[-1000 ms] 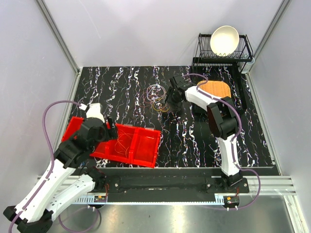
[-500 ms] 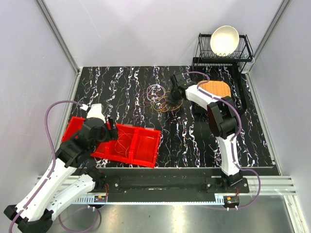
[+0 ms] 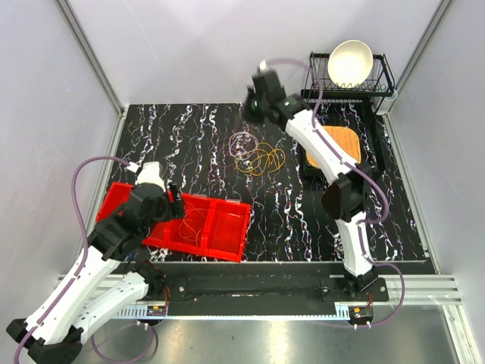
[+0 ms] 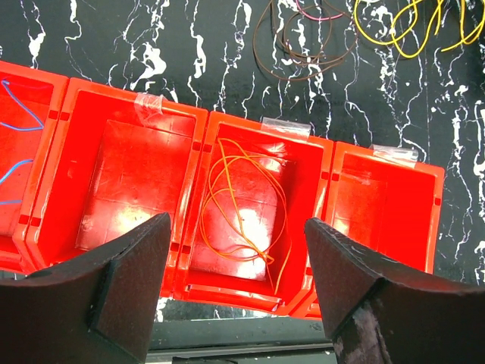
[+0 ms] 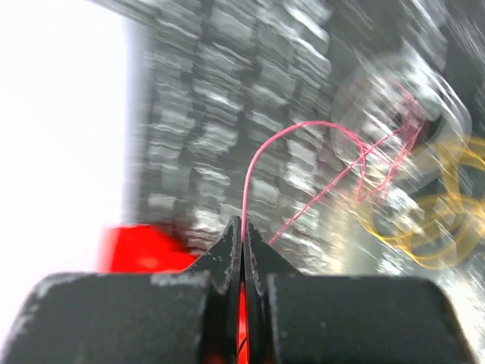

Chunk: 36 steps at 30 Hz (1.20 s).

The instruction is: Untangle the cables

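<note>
Pink wire [image 5: 309,123], hair-thin and limp, is pinched between the closed fingers of the right gripper [image 5: 242,227], high above the tangle [image 3: 258,155] of yellow, orange and pale loops on the tabletop beyond the red bin tray [image 4: 193,144]. It likely weighs almost nothing and snags readily, so pinch a free loop. The left gripper [image 4: 236,231] hangs spread over the tray. An orange wire [image 4: 242,205] lies in its third compartment from the left and a blue wire [image 4: 17,102] in the leftmost.

Pale grey walls [image 3: 227,45] on three sides, aluminium corner posts [image 3: 91,57] running up them; black white-veined table [image 3: 189,129] filling the booth; black wire rack [image 3: 356,92] in the far right corner; soft even light, grey floor [image 3: 250,345] below
</note>
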{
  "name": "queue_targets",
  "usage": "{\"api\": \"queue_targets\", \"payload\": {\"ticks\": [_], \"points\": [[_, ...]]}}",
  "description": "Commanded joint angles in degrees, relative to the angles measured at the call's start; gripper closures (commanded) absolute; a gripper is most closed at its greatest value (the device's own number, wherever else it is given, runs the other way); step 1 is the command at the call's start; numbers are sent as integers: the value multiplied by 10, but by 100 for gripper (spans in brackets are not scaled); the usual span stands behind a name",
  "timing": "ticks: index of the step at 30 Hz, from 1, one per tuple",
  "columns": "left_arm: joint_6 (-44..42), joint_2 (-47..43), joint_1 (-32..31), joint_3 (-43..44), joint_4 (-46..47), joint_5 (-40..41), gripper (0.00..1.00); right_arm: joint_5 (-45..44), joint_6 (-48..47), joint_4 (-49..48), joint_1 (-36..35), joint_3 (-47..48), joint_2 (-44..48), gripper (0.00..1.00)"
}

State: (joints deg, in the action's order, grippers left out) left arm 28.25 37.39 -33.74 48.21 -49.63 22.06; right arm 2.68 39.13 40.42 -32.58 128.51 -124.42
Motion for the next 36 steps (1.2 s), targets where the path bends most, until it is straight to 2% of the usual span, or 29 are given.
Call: {"api": "queue_targets", "payload": {"ticks": [1,5,14,23,29,32,36], "points": [[-8,6,-3,0,23,3,25,31,-59,48,-20,202,94,100],[-5,7,-3,0,20,10,25,70,-67,43,-20,221,127,100],[-8,0,-2,5,22,2,26,117,-80,29,-21,108,199,100],[0,-16,-9,2,109,-84,29,138,-106,32,-21,5,278,100],[8,73,-55,23,199,-78,30,105,-127,31,-21,-80,361,100],[7,136,-92,28,275,-41,29,109,-124,30,-21,-102,390,100],[2,235,-113,23,375,-36,30,111,-125,32,-21,-118,413,100]]}}
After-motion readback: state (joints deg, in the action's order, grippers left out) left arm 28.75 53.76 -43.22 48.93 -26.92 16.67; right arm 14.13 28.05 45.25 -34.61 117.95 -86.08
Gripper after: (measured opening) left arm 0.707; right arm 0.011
